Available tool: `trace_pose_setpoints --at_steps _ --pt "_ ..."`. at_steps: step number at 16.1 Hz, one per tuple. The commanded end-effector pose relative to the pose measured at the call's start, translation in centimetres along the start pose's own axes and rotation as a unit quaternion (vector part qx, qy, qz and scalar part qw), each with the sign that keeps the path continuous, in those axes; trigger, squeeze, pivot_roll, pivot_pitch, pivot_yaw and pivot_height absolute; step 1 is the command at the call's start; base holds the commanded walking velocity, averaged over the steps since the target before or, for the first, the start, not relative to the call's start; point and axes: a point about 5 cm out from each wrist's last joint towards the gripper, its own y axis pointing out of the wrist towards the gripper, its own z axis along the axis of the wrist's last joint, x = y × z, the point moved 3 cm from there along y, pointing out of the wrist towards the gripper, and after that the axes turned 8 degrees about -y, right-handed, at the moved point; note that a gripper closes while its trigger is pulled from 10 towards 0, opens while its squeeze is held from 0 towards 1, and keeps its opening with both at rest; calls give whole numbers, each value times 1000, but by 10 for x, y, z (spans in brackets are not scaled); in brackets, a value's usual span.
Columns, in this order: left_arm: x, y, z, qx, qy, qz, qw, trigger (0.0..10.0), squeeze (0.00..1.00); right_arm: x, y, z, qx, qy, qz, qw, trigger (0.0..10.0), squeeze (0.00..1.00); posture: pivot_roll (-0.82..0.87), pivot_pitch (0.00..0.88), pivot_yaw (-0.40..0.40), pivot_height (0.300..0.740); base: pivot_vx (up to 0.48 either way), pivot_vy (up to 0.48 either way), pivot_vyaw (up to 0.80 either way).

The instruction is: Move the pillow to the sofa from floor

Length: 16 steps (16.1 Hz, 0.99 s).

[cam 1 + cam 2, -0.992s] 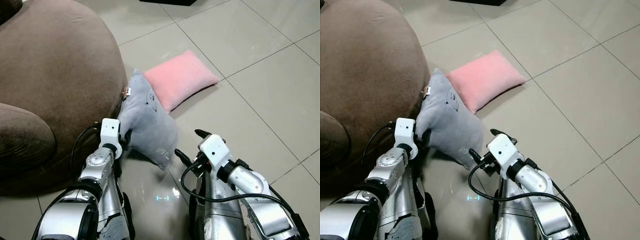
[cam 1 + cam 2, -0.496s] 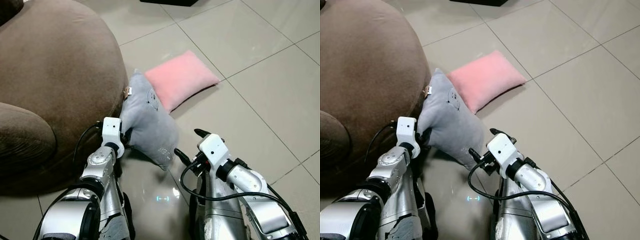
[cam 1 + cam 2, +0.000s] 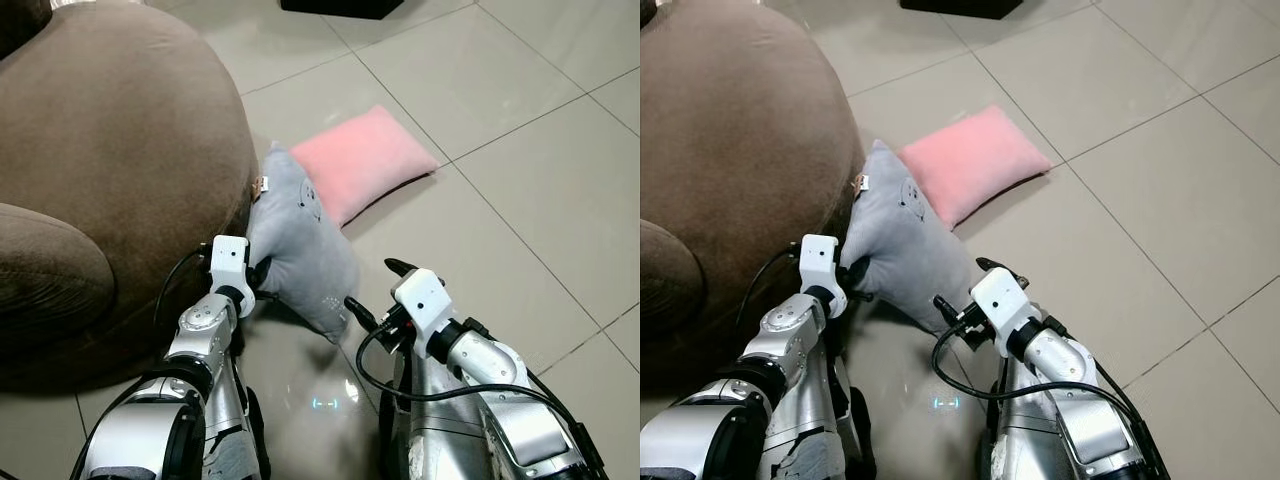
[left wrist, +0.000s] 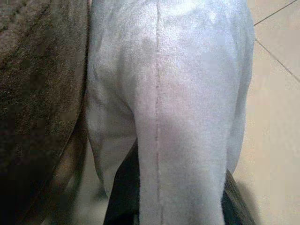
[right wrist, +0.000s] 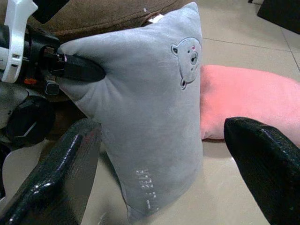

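Left gripper [image 5: 79, 70] clamped on grey pillow's [image 3: 298, 245] edge; right gripper [image 3: 368, 292] fingers apart.
Keep the pinch firm, lift toward the sofa [image 3: 110, 140] at upper left, clear of the pink pillow [image 3: 362, 160].

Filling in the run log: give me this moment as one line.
left gripper: shut on grey pillow | right gripper: open beside it | pillow against sofa | pink pillow on floor

Beige tiled floor [image 3: 520, 150], glossy, dark grout lines. Pink pillow [image 3: 362, 158] flat on it. Gray pillow [image 3: 300, 245] standing on edge on the tiles, overlapping the pink one, leaning against brown sofa [image 3: 110, 160], which sits on the same floor.
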Motion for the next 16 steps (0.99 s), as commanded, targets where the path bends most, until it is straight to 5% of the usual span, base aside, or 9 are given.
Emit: trace_pose_setpoints --at_steps 1,5,9,13,14,15,16 --pt "0 -2 -6 -4 -17 -4 1000 0 0 -5 0 -4 -5 0 4 1000 10000 0 -65 212 36 485 0 0 0" --pt "24 -1 1 39 -48 -80 995 0 0 -7 -12 -2 -2 31 -38 999 10000 0 -72 183 37 485 0 0 0" --pt "48 -7 70 180 -74 -148 970 0 0 21 -39 12 -3 52 -176 983 10000 0 -65 132 47 485 0 0 0" --pt "53 -40 125 282 -71 -108 951 0 0 32 -43 21 -13 90 -236 967 10000 0 -67 76 46 510 0 0 0" --pt "53 -42 124 274 -56 -101 955 4627 0 34 -42 22 -13 93 -243 966 10000 0 -73 71 46 515 0 0 0" --pt "52 -43 123 265 -47 -98 958 4627 0 36 -40 22 -15 96 -248 964 10000 0 -76 71 47 520 0 0 0" --pt "50 -46 119 243 -32 -75 967 10000 0 42 -37 24 -23 90 -258 962 10000 0 -83 73 50 530 0 0 0"
